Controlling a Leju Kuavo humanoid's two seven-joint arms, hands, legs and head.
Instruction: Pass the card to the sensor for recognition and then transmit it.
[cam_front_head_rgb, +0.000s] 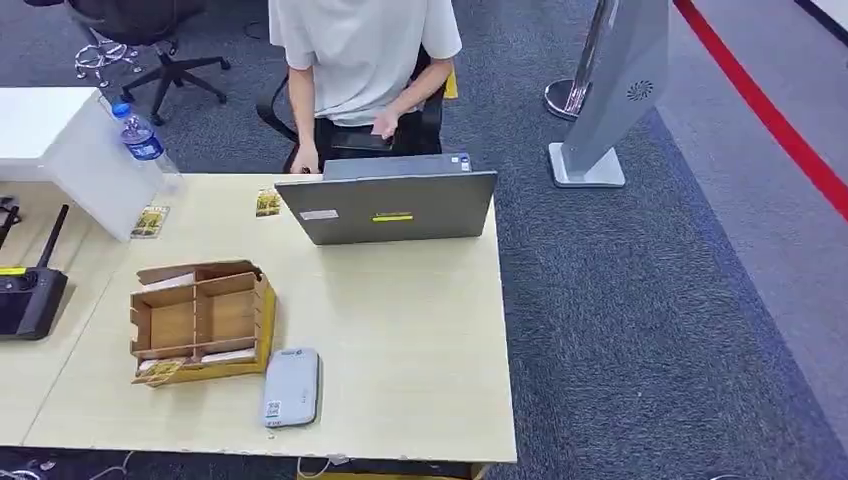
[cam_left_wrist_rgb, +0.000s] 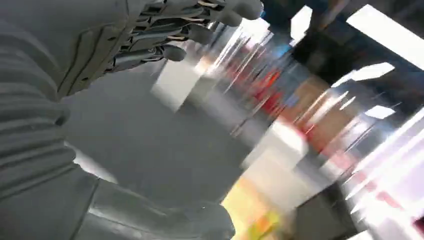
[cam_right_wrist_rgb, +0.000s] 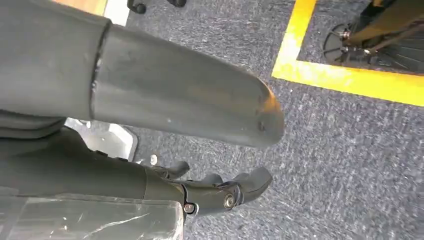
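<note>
While the wide pale table (cam_front_head_rgb: 400, 330) takes up the lower left of the head view, a person (cam_front_head_rgb: 360, 60) sits behind it at a grey laptop (cam_front_head_rgb: 390, 208). Nearer stands a cardboard box (cam_front_head_rgb: 200, 320) of compartments, with cards in its slots; one card (cam_front_head_rgb: 160, 372) lies at its front corner, and the grey sensor (cam_front_head_rgb: 291, 387) sits just beside the box. Neither hand is near them. In the blurred left wrist view the left hand (cam_left_wrist_rgb: 165, 35) has its fingers apart, holding nothing. By the carpet, the right hand (cam_right_wrist_rgb: 200, 150) is spread, released as well
</note>
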